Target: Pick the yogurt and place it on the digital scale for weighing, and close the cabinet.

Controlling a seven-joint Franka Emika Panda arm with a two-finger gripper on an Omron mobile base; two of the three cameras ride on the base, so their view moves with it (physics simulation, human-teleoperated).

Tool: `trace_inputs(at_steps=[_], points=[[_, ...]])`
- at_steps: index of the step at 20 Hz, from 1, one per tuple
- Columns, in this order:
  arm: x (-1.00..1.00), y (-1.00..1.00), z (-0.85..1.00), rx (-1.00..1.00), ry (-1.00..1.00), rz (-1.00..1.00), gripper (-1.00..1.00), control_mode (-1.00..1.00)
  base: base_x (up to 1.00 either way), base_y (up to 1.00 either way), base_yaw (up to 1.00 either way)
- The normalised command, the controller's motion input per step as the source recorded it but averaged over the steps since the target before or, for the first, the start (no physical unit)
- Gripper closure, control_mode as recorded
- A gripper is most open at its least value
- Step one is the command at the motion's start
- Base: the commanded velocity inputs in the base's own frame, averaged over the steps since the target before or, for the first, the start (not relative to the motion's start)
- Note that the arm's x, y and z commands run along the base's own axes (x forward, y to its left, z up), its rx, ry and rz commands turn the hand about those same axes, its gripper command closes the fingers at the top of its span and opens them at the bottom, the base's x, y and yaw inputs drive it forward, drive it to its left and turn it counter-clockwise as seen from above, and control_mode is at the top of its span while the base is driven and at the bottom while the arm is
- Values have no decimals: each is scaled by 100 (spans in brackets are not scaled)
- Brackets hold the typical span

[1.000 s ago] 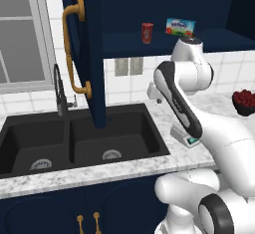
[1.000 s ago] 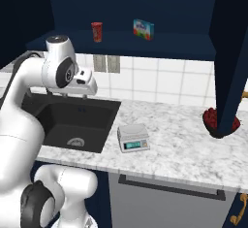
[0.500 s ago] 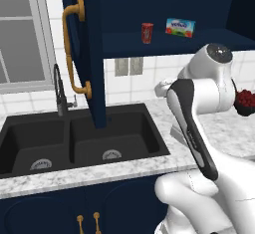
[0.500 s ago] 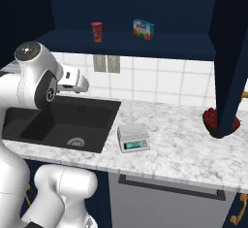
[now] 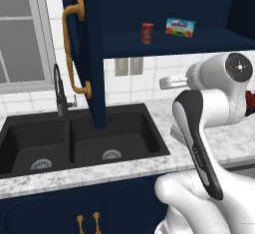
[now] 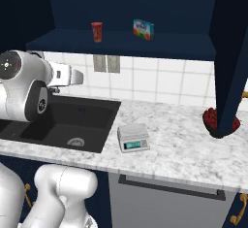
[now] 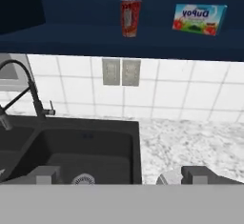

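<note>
Nothing of the task is done yet, as we judge it: the yogurt (image 7: 130, 17) stands on the cabinet (image 6: 121, 44) shelf at the upper centre of the hand view, left of a blue-green carton (image 7: 198, 19). The scale (image 6: 133, 137) sits bare on the counter (image 6: 179, 149) at the centre of the right base view, and both cabinet doors hang open. Our gripper (image 7: 121, 175) is low at the bottom of the hand view, well below the shelf, its fingers spread apart and holding nothing. The fingertips are in full view, and a red thing at the right of the counter is half hidden behind a door.
</note>
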Motion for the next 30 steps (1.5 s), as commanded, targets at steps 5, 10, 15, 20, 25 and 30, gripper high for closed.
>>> trace_inputs(at_steps=[5,10,15,20,25,30], points=[[0,0,50,0,-22,1,-100,-100,0,0,0],[0,12,66,-3,-13,0,-100,-100,0,0,0],[1,-14,35,0,3,0,-100,-100,0,0,0],[5,-4,12,0,-3,0,-100,-100,0,0,0],[38,0,2,0,-7,0,-100,-100,0,0,0],[39,0,6,0,0,0,-100,-100,0,0,0]])
